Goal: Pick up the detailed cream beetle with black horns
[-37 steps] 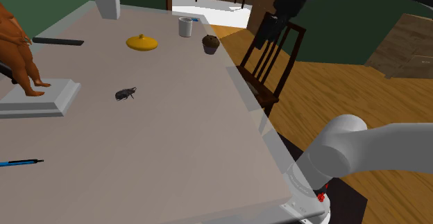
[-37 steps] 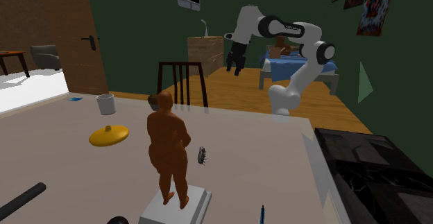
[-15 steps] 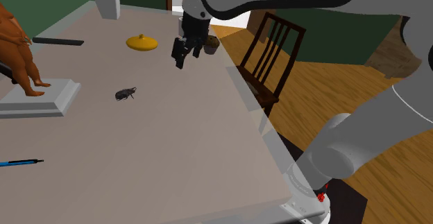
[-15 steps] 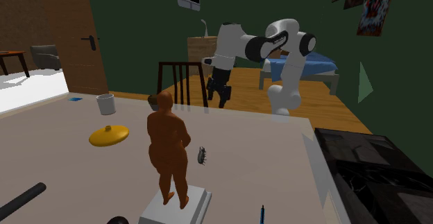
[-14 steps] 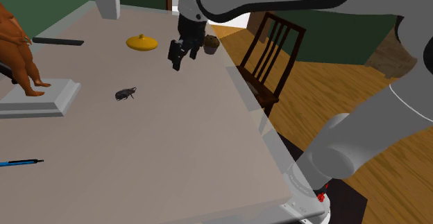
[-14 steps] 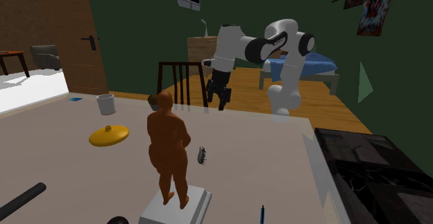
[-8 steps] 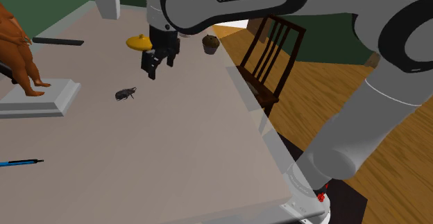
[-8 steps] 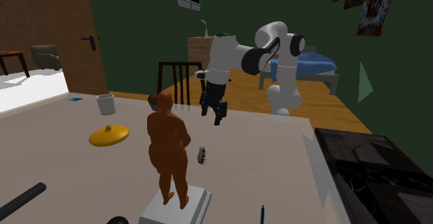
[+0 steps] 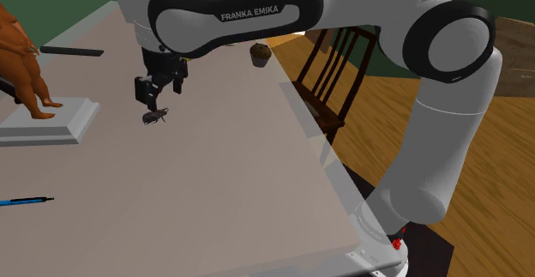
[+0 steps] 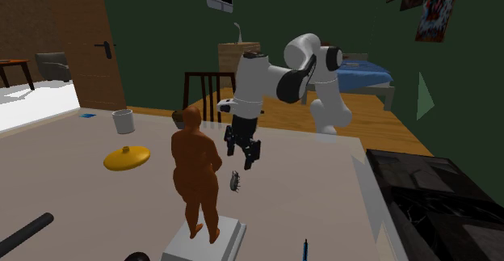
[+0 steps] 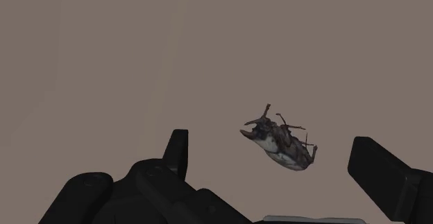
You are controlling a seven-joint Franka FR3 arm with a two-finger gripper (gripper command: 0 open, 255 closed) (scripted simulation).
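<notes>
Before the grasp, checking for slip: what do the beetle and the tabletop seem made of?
Beetle: hard-looking matte shell, dark brown with a pale patch, thin stiff legs; perhaps plastic or resin, the look leaves it open. Tabletop: flat grey-brown, matte, no grain or shine; material unclear.

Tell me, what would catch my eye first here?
First, the big white arm arching over the table, with its black gripper hanging open just above a small dark beetle. Next, the orange figure on its white base, close beside the beetle at the second exterior view's lower middle.
</notes>
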